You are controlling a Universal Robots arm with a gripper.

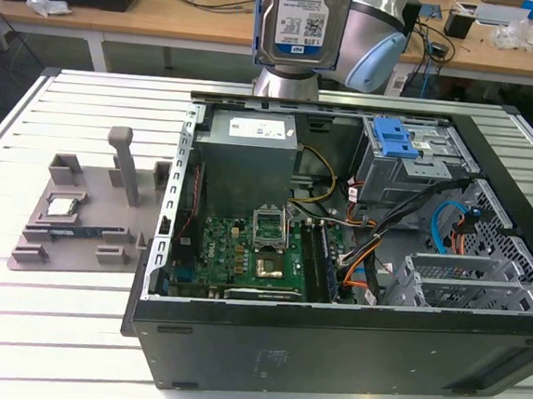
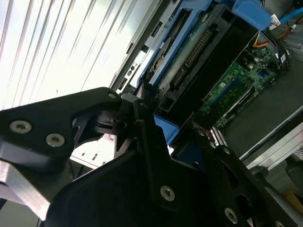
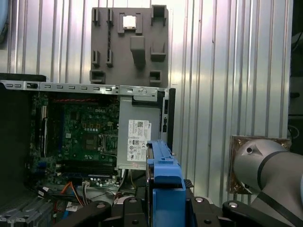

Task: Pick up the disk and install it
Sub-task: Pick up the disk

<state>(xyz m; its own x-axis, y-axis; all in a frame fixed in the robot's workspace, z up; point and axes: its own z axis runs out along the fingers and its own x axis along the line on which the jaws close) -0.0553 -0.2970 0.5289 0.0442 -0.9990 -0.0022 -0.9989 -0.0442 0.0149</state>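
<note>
Slatted white surface [image 1: 68,332] under open computer case [image 1: 328,354]. Well above, cropped by the exterior view's top edge: disk [image 1: 303,16], upright, label outward. Gripped along its blue-framed edge by the hand [image 3: 165,208], closed tight, contact partly hidden.

An open black computer case [image 1: 328,354] lies on its side on a pale slatted bench [image 1: 68,332]. Inside it are a green motherboard [image 1: 234,248], a grey power supply [image 1: 247,156] just behind the board, and, toward the exterior view's right, a grey metal drive cage [image 1: 418,175] with a blue latch [image 1: 395,138] on top. Orange and blue cables [image 1: 444,215] run near the cage. On the bench at the exterior view's left, just beside the case, sits a grey fixture plate [image 1: 76,239] with an upright post [image 1: 125,164] and a small square silver chip [image 1: 63,206] in one pocket; wooden desks [image 1: 171,14] stand behind.
</note>
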